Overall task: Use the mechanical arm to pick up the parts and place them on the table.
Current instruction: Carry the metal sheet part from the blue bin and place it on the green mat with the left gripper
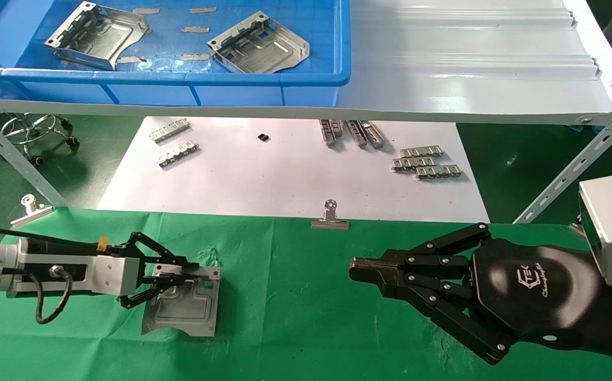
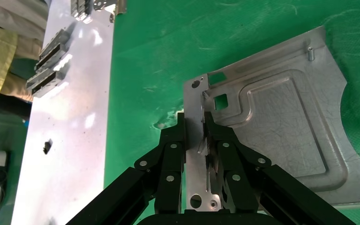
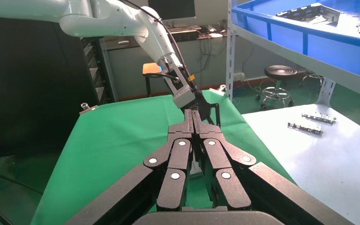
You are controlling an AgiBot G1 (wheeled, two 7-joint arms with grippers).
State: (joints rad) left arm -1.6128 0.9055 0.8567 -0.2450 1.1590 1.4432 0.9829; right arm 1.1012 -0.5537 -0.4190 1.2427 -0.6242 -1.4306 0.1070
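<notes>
My left gripper (image 1: 192, 272) is shut on the folded edge tab of a silver stamped part (image 1: 184, 306). The part lies flat, low on the green-clothed table (image 1: 295, 317), left of centre. In the left wrist view the black fingers (image 2: 174, 140) clamp the tab on both sides of the plate (image 2: 281, 126). Two more parts (image 1: 99, 33) (image 1: 259, 47) lie in the blue bin (image 1: 263, 90) on the shelf above. My right gripper (image 1: 356, 272), black with a white TEK logo, is shut and empty over the table's right side. It also shows in the right wrist view (image 3: 192, 115).
A white sheet (image 1: 284, 180) behind the green cloth holds several small toothed strips (image 1: 425, 163). Binder clips (image 1: 330, 218) (image 1: 32, 209) stand on the cloth's far edge. The pale shelf (image 1: 469, 63) and its slanted legs (image 1: 9, 153) overhang the sheet.
</notes>
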